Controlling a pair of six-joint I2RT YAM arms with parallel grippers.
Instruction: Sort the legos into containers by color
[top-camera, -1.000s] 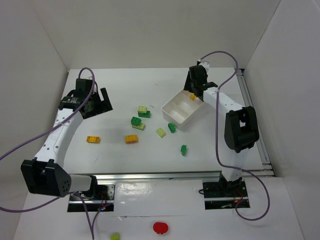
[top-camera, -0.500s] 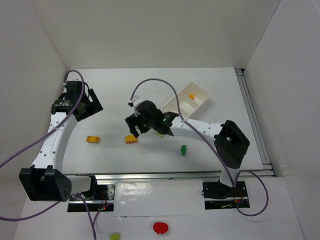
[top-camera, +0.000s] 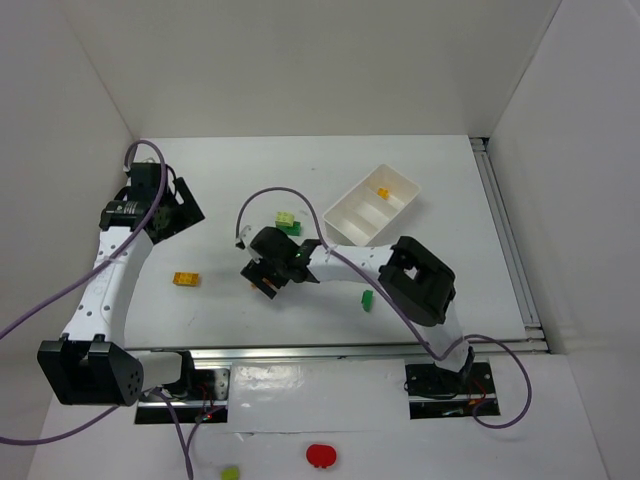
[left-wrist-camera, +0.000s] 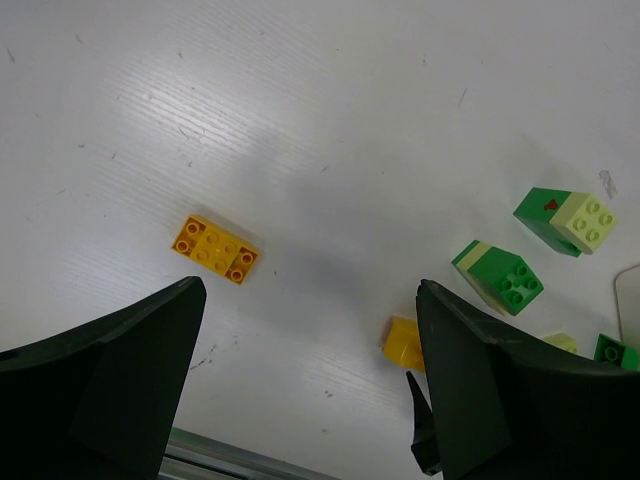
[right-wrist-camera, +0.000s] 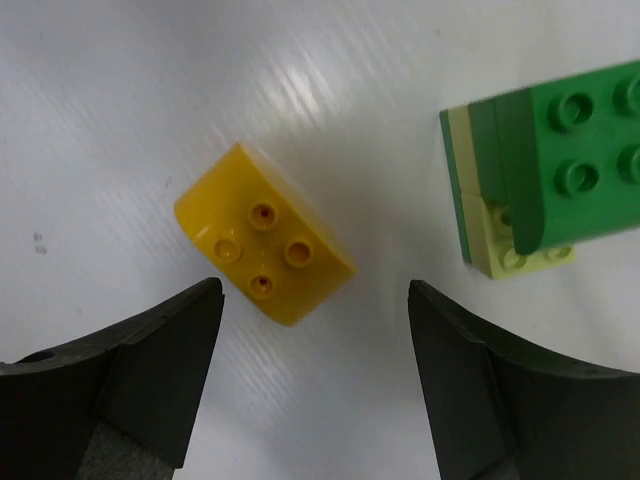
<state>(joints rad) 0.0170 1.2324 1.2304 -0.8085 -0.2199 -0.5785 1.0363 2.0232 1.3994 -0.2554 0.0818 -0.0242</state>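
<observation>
Fingers (right-wrist-camera: 130, 380) of the right gripper (right-wrist-camera: 312, 345) spread wide over an orange-yellow brick (right-wrist-camera: 265, 250) on the table (top-camera: 300, 170); the left gripper (left-wrist-camera: 310, 300) hangs open. One orange brick (top-camera: 383, 192) sits in the white tray (top-camera: 350, 215), the other legos unsorted outside it.

White table (top-camera: 300, 170): divided white tray (top-camera: 350, 216), upper right; orange brick (top-camera: 185, 279), left; green-and-lime bricks (top-camera: 288, 222), centre; dark green brick (top-camera: 367, 299), lower centre.

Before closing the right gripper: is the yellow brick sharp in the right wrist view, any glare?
Right wrist view: yellow brick sharp, studs distinct; mild glare streak on the table beyond it, fingers soft. Left wrist view: similar sheen, orange brick legible.
</observation>
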